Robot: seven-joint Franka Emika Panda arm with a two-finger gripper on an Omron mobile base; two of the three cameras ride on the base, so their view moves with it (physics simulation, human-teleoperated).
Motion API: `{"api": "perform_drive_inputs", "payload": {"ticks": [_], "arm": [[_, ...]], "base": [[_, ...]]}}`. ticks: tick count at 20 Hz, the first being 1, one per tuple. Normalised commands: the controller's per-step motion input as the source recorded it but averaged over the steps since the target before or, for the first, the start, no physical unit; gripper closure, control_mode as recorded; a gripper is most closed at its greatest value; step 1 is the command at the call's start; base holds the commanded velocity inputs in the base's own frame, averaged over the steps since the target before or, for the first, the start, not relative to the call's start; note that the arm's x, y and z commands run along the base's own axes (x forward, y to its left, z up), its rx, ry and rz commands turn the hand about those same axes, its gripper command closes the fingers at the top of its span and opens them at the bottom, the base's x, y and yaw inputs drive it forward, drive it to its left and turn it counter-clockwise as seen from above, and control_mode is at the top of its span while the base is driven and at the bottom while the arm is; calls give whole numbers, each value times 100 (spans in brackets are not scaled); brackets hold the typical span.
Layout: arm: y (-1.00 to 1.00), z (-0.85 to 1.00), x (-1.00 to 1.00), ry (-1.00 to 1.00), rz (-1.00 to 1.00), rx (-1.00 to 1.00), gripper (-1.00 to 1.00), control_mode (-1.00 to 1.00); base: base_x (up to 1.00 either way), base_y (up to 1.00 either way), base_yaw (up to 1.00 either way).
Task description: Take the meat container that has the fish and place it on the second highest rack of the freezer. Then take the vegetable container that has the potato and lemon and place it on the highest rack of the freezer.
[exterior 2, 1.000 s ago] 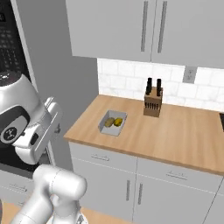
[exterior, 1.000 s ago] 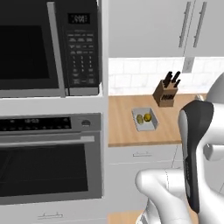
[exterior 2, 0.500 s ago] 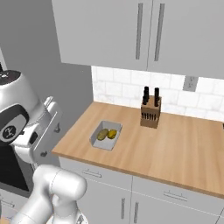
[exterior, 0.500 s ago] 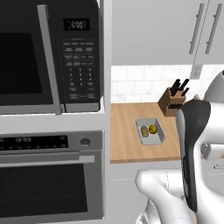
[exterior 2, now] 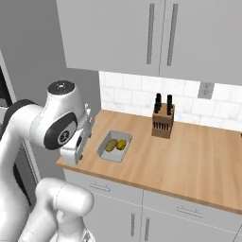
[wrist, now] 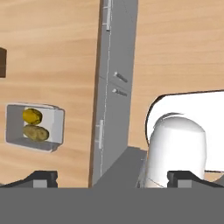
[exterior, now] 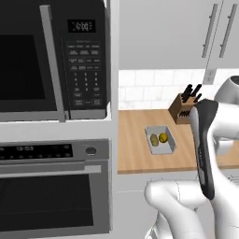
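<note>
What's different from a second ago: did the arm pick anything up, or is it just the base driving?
The base drove and the arm moved too, but picked nothing up: both base views slid across the kitchen, so the camera moved, not the things. The vegetable container sits on the counter with the potato and lemon inside, beside the knife block, as before. The gripper has taken hold of nothing.

Your left base view faces the black microwave (exterior: 51,58); your right base view looks down along the wooden counter (exterior 2: 189,156). Both share the pale tray (exterior: 160,140) (exterior 2: 114,146). Your hand view looks straight down.
</note>
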Motion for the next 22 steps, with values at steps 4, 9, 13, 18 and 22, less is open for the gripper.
{"api": "perform_drive_inputs", "payload": {"ticks": [4, 9, 13, 18, 22], "arm": [[-38, -49, 80, 0, 10, 2, -100, -100], [-2, -51, 57, 0, 8, 0, -100, -100], [3, -49, 46, 1, 5, 0, -100, -100], [0, -55, 42, 3, 2, 0, -100, -100], [1, -47, 59, 5, 2, 0, -100, -100]], "base": [[0, 0, 0], [0, 0, 0], [0, 0, 0], [0, 0, 0], [0, 0, 0]]}}
